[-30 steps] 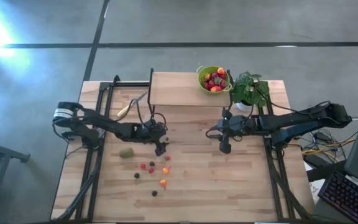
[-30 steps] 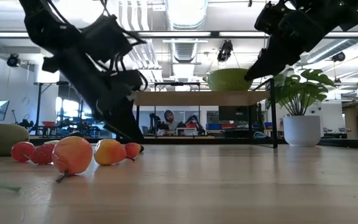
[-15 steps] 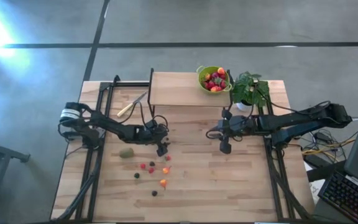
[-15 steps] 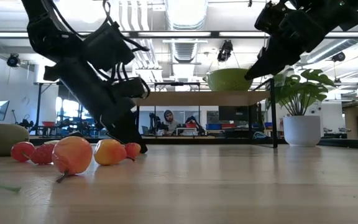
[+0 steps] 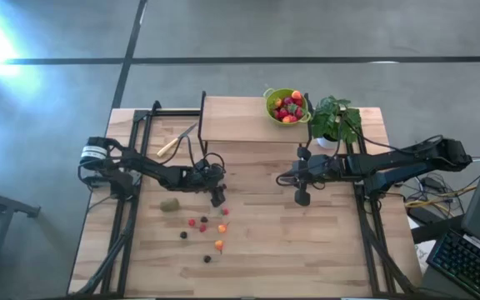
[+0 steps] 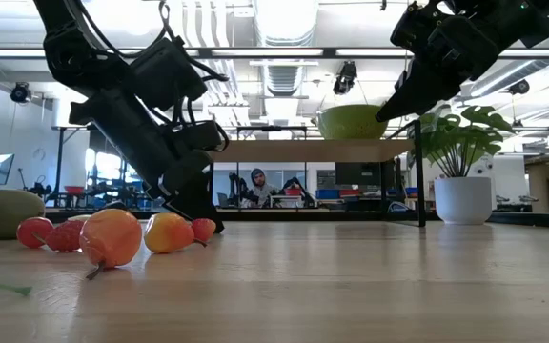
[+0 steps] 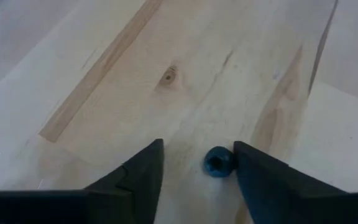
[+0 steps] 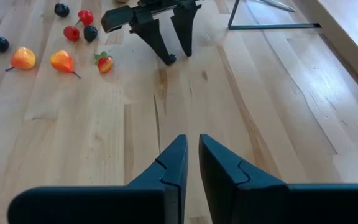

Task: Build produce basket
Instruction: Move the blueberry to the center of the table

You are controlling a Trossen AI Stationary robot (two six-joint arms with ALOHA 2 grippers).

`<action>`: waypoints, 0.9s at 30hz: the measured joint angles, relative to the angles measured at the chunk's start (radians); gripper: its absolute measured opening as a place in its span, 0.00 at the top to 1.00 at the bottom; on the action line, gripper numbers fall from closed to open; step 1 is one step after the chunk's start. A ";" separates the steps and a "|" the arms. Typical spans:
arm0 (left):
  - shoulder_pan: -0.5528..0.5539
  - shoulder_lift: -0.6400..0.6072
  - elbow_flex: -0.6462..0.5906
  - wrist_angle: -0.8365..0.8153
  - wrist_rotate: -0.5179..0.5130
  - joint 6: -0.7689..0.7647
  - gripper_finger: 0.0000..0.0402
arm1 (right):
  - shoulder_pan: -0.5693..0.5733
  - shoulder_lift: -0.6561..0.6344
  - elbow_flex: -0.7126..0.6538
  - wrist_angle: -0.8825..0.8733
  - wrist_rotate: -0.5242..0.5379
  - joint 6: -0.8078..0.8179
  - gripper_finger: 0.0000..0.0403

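Left gripper (image 5: 217,200): lowered to the wooden table (image 5: 307,242) at the far edge of the loose fruit, fingers (image 7: 263,180) parted on either side of a small dark blue berry (image 7: 218,161); the berry lies close against one finger, and whether the other touches it cannot be told
Right gripper (image 5: 302,198): hanging above bare boards right of centre, well apart from the fruit, its fingers (image 8: 174,163) drawn almost together with only a thin slit between them and nothing held
Produce basket (image 5: 287,105): the lime-green colander stands on a raised wooden shelf (image 5: 232,119) at the far side of the table, just beside a potted plant (image 5: 334,121), and holds a heap of red and orange fruit
Loose produce: small red, orange and dark berries (image 5: 202,227) are scattered on the boards in front of the left gripper; a brownish-green kiwi-like fruit (image 5: 169,204) lies apart from them, toward the left arm's side
Knife (image 5: 174,143): yellow-handled, lying slantwise near the shelf's left corner
Background: in the low view a person (image 6: 257,185) sits at a desk far across the room
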 joint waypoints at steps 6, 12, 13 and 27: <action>0.000 0.001 0.000 0.000 0.010 -0.002 0.67 | 0.000 0.000 0.000 -0.001 0.000 0.000 0.92; 0.000 0.001 0.000 0.000 0.028 0.000 0.79 | 0.000 0.000 0.000 -0.001 0.000 0.000 0.88; 0.000 0.001 0.000 0.000 0.028 0.000 0.81 | 0.000 0.000 0.000 -0.002 0.000 0.000 0.87; -0.004 0.002 0.006 0.075 0.131 -0.040 0.83 | 0.000 0.000 -0.001 -0.003 0.000 0.001 0.79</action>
